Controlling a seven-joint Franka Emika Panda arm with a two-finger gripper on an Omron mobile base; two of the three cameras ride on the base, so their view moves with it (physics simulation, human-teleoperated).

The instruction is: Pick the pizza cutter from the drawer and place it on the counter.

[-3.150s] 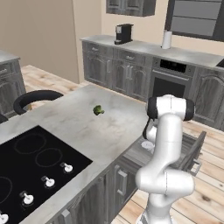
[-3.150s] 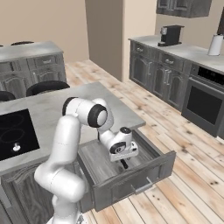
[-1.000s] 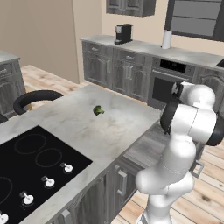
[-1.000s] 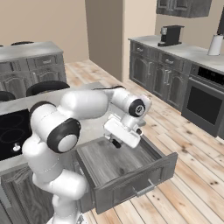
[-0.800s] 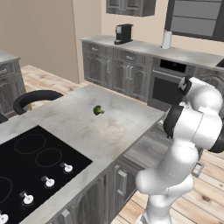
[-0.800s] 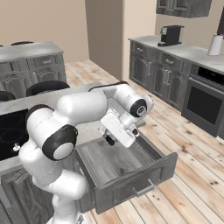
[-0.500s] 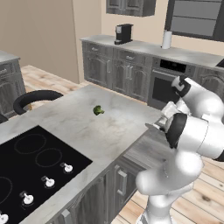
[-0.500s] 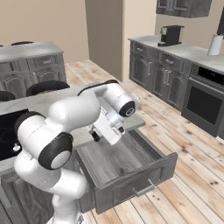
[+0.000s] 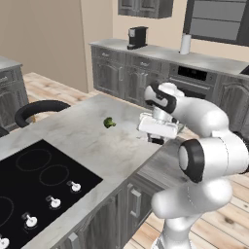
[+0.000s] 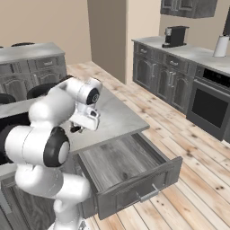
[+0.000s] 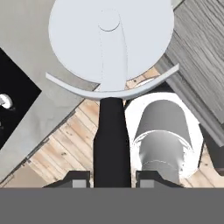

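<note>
My two-finger hand (image 11: 109, 177) pinches the silvery-disc, black-handled pizza cutter (image 11: 109, 65) over the pale marbled surface (image 9: 92, 141); next I lower and release.

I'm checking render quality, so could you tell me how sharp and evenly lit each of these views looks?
Hand view: pizza cutter crisp, flatly lit, without glare. Left base view: soft, even light on the counter, cooktop without reflections. Right base view: slightly soft, with the drawer evenly lit.

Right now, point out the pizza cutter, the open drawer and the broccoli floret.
pizza cutter (image 11: 109, 39), hand view, on the round blade
drawer (image 10: 119, 161), right base view, on its bare grey floor
broccoli floret (image 9: 109, 122), left base view, on its green top
</note>
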